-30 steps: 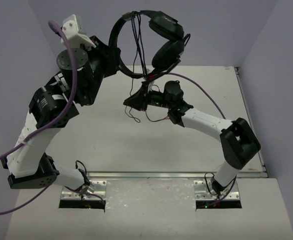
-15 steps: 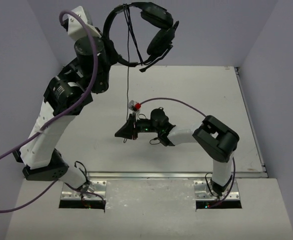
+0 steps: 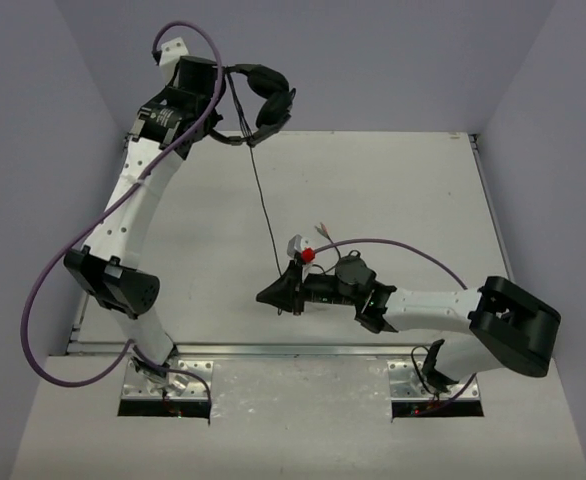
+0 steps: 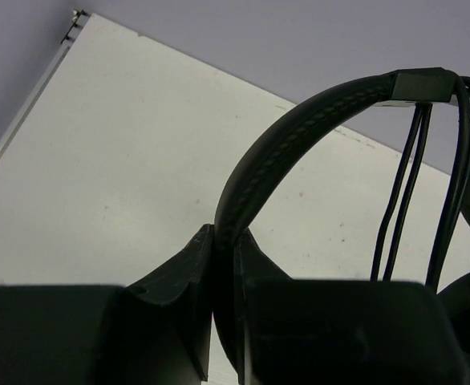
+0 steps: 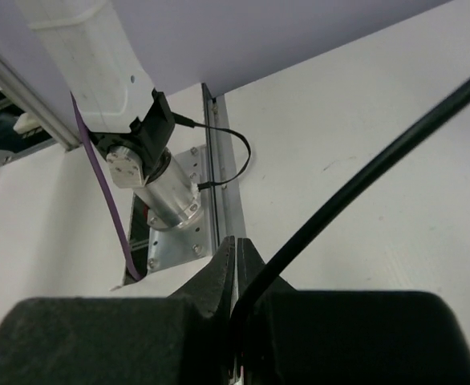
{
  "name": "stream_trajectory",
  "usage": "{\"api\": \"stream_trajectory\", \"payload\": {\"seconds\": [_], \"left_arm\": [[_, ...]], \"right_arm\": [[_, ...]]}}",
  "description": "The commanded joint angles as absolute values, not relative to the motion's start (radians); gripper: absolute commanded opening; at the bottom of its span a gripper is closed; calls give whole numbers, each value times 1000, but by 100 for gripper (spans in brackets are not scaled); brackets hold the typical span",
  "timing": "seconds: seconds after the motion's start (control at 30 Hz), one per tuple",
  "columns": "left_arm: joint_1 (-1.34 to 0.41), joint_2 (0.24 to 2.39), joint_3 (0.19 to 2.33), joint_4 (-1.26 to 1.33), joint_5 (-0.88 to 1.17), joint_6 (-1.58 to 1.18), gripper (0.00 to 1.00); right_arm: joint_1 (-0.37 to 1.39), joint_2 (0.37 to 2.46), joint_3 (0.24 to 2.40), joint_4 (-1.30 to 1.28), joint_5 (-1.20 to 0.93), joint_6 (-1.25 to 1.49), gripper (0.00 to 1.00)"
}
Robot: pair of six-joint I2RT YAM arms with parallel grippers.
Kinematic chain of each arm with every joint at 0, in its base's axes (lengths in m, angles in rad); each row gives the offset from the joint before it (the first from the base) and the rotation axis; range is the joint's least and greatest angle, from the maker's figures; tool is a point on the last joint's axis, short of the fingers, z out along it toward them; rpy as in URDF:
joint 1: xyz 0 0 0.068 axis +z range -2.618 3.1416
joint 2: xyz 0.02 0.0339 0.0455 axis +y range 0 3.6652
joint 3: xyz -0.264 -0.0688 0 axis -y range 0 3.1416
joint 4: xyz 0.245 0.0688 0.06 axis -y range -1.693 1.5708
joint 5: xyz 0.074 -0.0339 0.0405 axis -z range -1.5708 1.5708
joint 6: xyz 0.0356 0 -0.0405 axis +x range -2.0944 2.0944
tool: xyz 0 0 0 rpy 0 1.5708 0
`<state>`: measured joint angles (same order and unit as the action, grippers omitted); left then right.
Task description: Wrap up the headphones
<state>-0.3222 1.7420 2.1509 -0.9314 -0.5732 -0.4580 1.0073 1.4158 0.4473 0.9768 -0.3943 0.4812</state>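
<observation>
The left end effector [image 3: 221,88] is closed on the headband [image 4: 299,112] of the headphones [image 3: 266,97]. In the left wrist view the band rises out of the two fingers [image 4: 171,289] as an arch, w/ some cable strands hanging over its top. So the headset hangs high at the far-left side, well above the worktop [image 3: 403,190].

The right end effector [image 3: 275,293] is closed on the thin black cable [image 3: 263,200], low and near the front edge. From the right end effector the headset lies up, away and a bit to the left. The cable runs btw the two as one almost straight line, and this line is its long axis. The L arm is at the headset, the R arm only at the cable.

My judgement: the next turn needs the R end effector to carry the cable up and around the band. The worktop is flat and pale. The walls [image 3: 63,120] stand close on the left and behind the headset, so there is little room there and more to the right.
</observation>
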Motion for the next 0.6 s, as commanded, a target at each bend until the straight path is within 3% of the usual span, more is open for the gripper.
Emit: {"api": "stream_trajectory", "payload": {"seconds": [0.0,0.2,0.37,0.57], "left_arm": [[-307,1697,2131,-796,-606,-549,1],[-307,1657,1892,-710,-765,-569,1],[-331,1611,1669,-634,-833,-630,0],[-455,1471,1355,-367,-779,-536,0]], "right_arm": [[1043,1361,559,775,-351,361,1],[1088,1281,710,479,-290,244,1],[1083,1287,978,148,-232,71,1],[891,1419,1342,-179,-339,-35,1]]}}
